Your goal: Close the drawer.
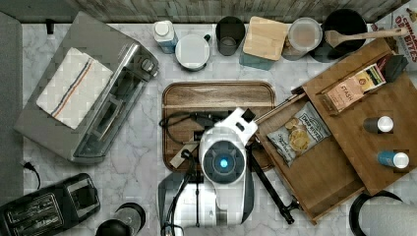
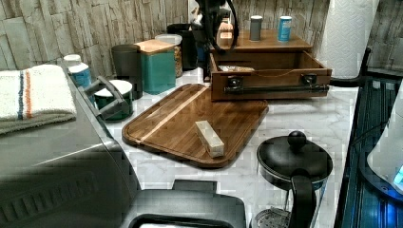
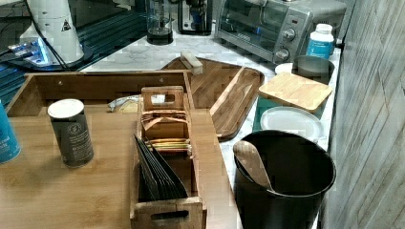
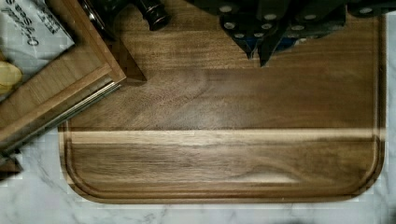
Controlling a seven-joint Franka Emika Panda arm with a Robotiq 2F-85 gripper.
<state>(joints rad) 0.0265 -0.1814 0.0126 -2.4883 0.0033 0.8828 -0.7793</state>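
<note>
Dark tray (image 4: 224, 154) under gripper (image 4: 261, 44), finger spread indeterminate, nothing held; open drawer (image 1: 314, 162) beside it, bar handle (image 1: 268, 184) facing the arm.

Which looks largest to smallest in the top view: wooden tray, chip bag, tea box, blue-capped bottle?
1. Wooden tray, though the arm covers part of it.
2. Chip bag.
3. Tea box, close to the bag, so the order is unsure.
4. Blue-capped bottle.
</note>
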